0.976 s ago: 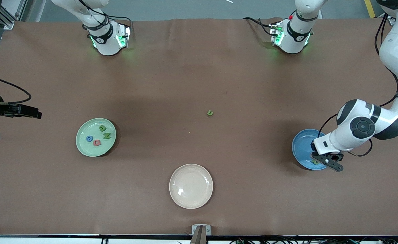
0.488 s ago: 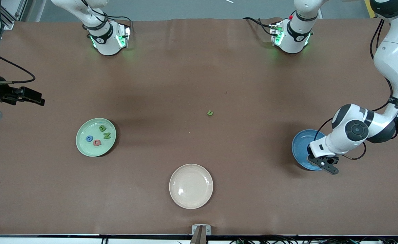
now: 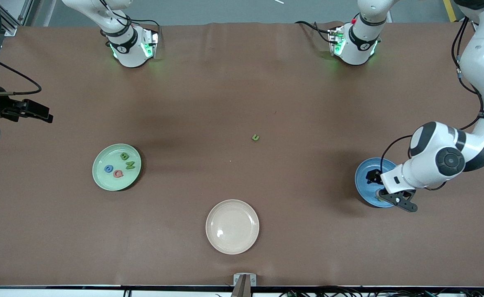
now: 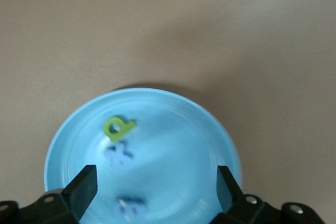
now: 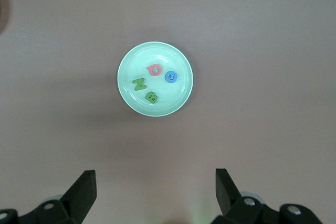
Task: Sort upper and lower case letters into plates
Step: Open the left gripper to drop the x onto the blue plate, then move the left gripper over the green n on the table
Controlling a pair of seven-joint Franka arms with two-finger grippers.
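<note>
The left gripper [image 3: 384, 189] hangs low over the blue plate [image 3: 365, 177] at the left arm's end of the table, its fingers [image 4: 84, 184] spread wide and holding nothing; the green p [image 4: 117, 126] lies loose in that plate beside 2 blue letters [image 4: 119, 153]. The coming move likely turns on the 1 letter not yet in a plate, the green u [image 3: 255, 137], which sits on the bare table near its middle, well apart from the blue plate and toward the right arm's end from the left gripper. It is too small to judge a long axis. The right gripper [image 3: 39, 114], also spread wide and empty, waits above the table edge at the right arm's end, so the left looks nearer. Counted: 3 plates, 4 capitals in the mint green plate [image 3: 101, 178], 3 small letters in blue, 0 in the cream plate [image 3: 232, 243].
</note>
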